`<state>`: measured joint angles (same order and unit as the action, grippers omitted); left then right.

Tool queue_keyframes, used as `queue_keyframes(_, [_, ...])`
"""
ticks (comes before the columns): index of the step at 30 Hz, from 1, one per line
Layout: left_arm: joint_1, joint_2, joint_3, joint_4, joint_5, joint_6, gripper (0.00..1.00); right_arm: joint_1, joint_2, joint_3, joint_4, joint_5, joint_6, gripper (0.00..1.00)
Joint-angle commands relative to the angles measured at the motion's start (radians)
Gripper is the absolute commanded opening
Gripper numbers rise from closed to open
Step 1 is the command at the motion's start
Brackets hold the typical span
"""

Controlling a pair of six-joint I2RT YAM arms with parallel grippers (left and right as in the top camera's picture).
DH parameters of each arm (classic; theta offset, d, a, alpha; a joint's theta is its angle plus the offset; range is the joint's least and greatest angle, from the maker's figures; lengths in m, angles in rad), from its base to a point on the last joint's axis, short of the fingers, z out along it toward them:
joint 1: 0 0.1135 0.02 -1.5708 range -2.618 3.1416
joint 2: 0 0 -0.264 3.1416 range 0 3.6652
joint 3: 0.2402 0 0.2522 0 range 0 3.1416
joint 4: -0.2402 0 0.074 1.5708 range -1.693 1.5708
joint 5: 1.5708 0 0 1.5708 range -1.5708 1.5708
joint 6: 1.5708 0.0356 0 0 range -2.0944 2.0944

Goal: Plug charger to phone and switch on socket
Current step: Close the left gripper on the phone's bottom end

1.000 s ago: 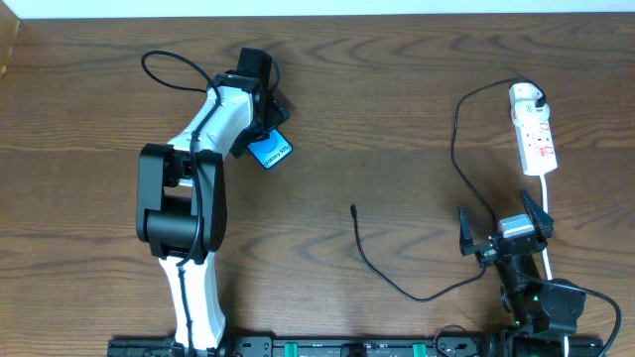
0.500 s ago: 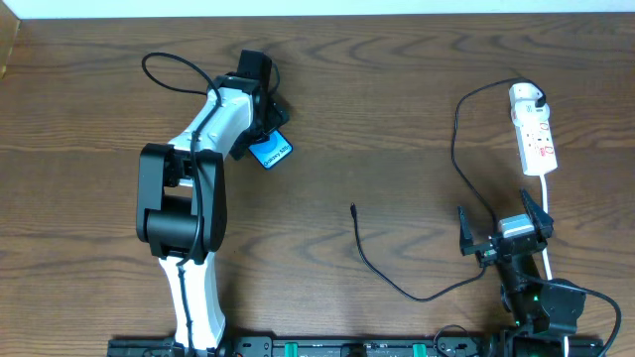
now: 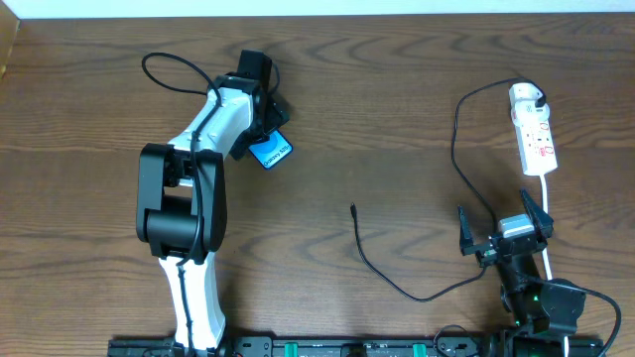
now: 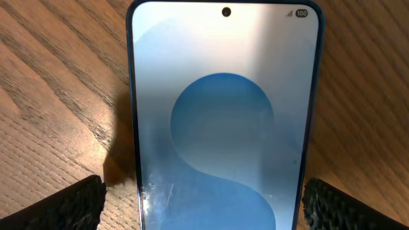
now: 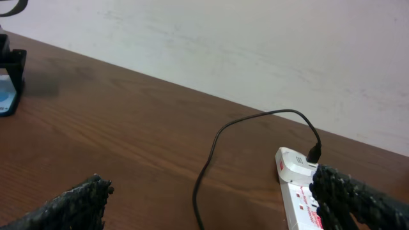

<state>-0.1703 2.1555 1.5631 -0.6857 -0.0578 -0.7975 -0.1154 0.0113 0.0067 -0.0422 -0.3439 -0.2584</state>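
The left tool (image 4: pixel 204 207) is released, its fingers spread to either side of the phone (image 4: pixel 223 128), which lies screen up on the bench (image 3: pixel 397 119) at the left rear, touching neither finger. The right tool (image 3: pixel 499 220) is released too and grasps nothing, at the front right just beside the white cord (image 3: pixel 545 193). The charger (image 3: pixel 354 210) has its free tip mid-bench, well apart from the phone, and its cable loops round to the socket (image 3: pixel 536 139) at the right rear.
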Motion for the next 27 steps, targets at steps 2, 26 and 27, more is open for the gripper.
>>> queue_keyframes(2, [0.000, 0.015, -0.021, 0.008, -0.002, -0.021, 0.98, 0.005, -0.005, -0.001, -0.006, 0.001, -0.011, 0.99])
queue_keyframes(26, [0.000, 0.015, -0.047, 0.034, -0.002, -0.032, 0.89, 0.005, -0.005, -0.001, -0.006, 0.001, -0.011, 0.99])
queue_keyframes(27, [0.000, 0.015, -0.047, 0.034, -0.002, -0.032, 0.89, 0.005, -0.005, -0.001, -0.006, 0.001, -0.011, 0.99])
